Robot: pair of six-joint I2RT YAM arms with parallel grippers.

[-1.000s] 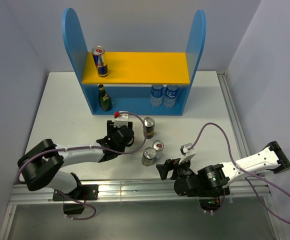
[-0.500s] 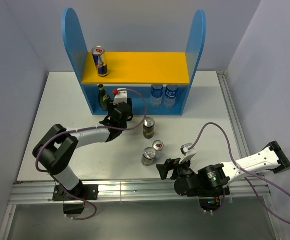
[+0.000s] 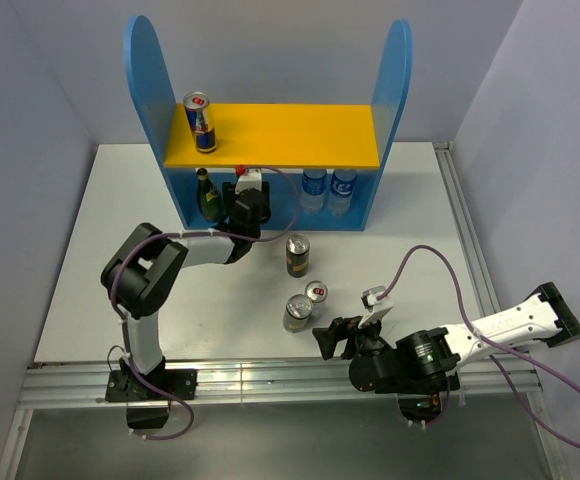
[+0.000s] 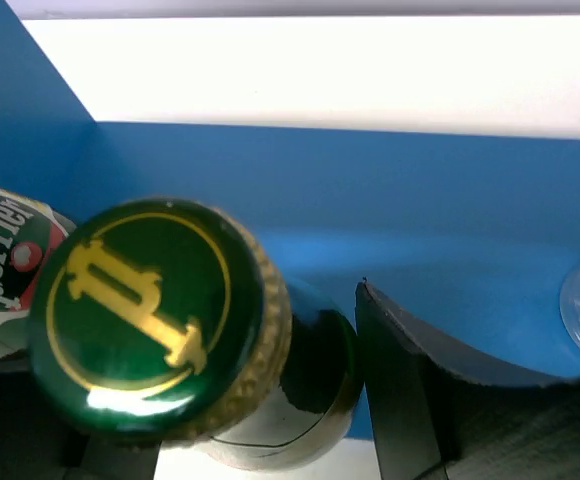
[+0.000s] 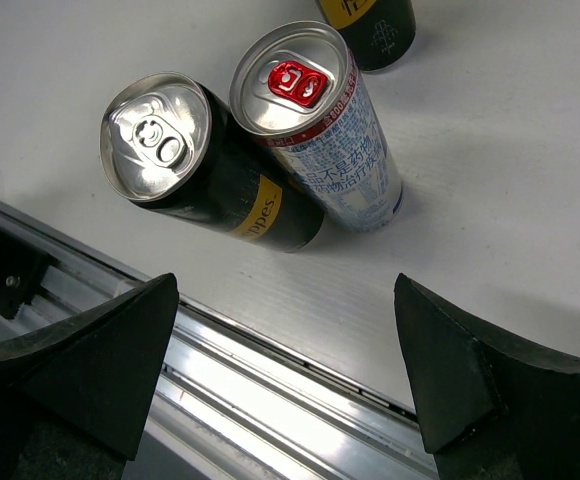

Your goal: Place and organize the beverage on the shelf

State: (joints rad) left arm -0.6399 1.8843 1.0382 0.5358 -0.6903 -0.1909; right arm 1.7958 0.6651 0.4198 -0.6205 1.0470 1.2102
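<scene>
My left gripper point(image 3: 249, 203) reaches into the lower level of the blue shelf point(image 3: 142, 70) and is shut on a green glass bottle point(image 4: 160, 320), whose gold-marked cap fills the left wrist view; the gripper point(image 4: 220, 400) holds its body. A second green bottle point(image 3: 208, 195) stands just to its left and also shows in the left wrist view point(image 4: 0, 260). A blue-silver can point(image 3: 201, 122) stands on the yellow-orange board. Two dark cans point(image 3: 297, 255) point(image 3: 297, 313) and a silver slim can point(image 3: 317, 293) stand on the table. My right gripper point(image 3: 342, 338) is open and empty near them point(image 5: 285, 290).
Two blue-and-white drinks point(image 3: 314, 190) point(image 3: 343, 188) stand at the right of the shelf's lower level. In the right wrist view the nearer dark can point(image 5: 200, 165) and the silver can point(image 5: 320, 130) stand side by side above the metal front rail point(image 5: 270, 400).
My left gripper has moved from the table's middle forward into the shelf's lower level, beside the standing green bottle. The right arm has not moved.
</scene>
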